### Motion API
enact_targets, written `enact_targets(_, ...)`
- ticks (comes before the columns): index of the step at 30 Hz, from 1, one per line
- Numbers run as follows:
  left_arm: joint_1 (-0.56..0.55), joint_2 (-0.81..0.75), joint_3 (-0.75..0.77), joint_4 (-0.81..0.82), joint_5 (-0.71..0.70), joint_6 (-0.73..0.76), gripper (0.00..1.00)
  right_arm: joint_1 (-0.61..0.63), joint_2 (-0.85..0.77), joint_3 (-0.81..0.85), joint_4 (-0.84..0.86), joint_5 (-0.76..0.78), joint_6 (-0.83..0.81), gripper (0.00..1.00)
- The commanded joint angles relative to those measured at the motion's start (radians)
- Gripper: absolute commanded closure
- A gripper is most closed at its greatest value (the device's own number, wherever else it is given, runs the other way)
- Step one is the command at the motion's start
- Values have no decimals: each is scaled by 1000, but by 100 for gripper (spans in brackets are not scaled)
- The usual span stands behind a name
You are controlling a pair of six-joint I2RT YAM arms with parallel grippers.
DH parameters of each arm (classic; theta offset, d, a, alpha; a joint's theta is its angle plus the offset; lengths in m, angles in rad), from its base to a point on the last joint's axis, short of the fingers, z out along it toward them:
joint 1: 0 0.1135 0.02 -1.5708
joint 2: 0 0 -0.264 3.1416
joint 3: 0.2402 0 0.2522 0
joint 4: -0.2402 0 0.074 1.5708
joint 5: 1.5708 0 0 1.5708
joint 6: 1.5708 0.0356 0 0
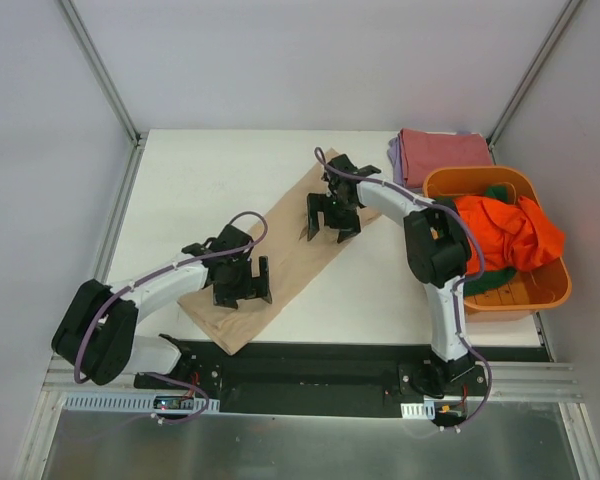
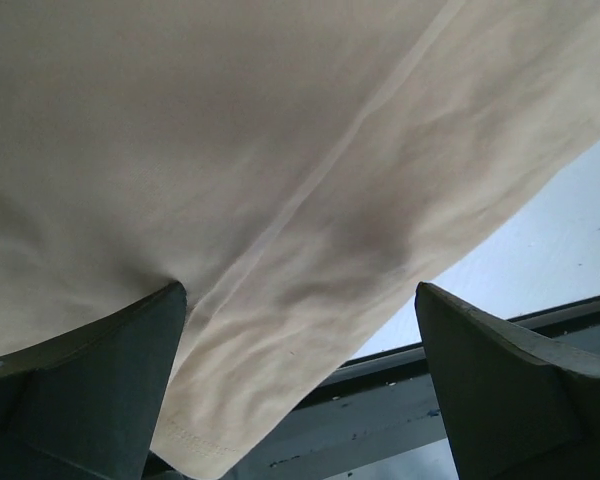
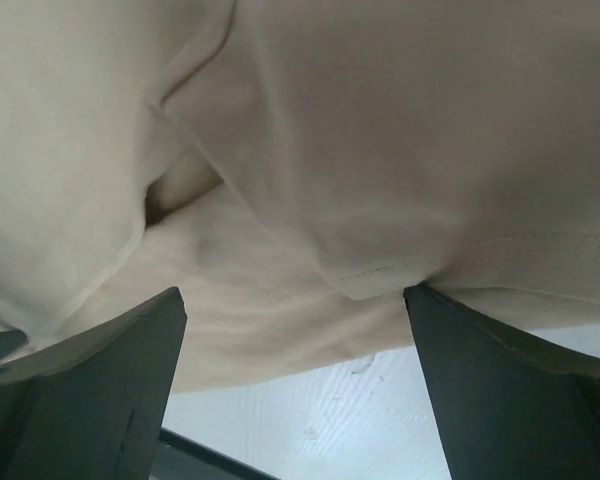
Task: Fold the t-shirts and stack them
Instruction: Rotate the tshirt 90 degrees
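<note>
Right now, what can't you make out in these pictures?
Top view: green t-shirt, mostly buried under the orange t-shirt in the tub.
Top view: lavender t-shirt, only an edge shows beneath the red t-shirt.
Top view: beige t-shirt, partly covered by the left gripper and right gripper.
Wrist views: beige cloth covers most of both frames, its outline cut off by the edges.

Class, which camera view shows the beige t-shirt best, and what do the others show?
Top external: the beige t-shirt appears whole, a folded strip lying diagonally. Left wrist shows only a close patch with a seam; right wrist, overlapping folds and a stitched hem.
</note>
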Motion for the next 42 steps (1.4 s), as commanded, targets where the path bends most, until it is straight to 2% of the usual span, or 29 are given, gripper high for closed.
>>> enact_targets(1,-27,60,42,38,34,37,1,-36,122,156,-89,14,4,4)
enact_targets(5,-68,170,81,116,130,38,1,-77,283,424,-164,-15,-53,4)
enact_targets(8,-121,311,155,220,205,-32,1,-143,485,827,-274,-63,-93,4)
enact_targets(9,-144,359,204,239,210,-61,1,-154,542,924,-252,-81,-90,4)
enact_targets(11,-196,446,300,265,198,-98,1,-171,568,941,-102,-132,-53,4)
enact_targets(14,-274,505,419,277,205,-112,1,-170,495,816,92,-190,-30,4)
enact_targets(17,-293,476,447,276,177,-92,1,-166,464,880,40,-160,-89,4)
enact_targets(19,-291,396,393,270,129,-74,1,-173,395,867,-26,-108,-151,4)
enact_targets(23,-293,228,286,204,46,-31,1,-171,146,611,-31,18,-214,4)
enact_targets(27,-293,82,215,43,-107,11,1,-173,-109,233,18,124,-186,4)
enact_targets(30,-293,6,168,-45,-228,5,1,-159,-328,-123,161,95,-145,4)
enact_targets(33,-293,-34,112,-49,-222,5,9,-116,-526,-453,305,94,-45,5)
enact_targets(37,-293,-18,100,-45,-196,-5,17,-3,-699,-691,339,127,19,4)
enact_targets(42,-294,45,109,-40,-189,-9,28,136,-766,-816,324,124,96,2)
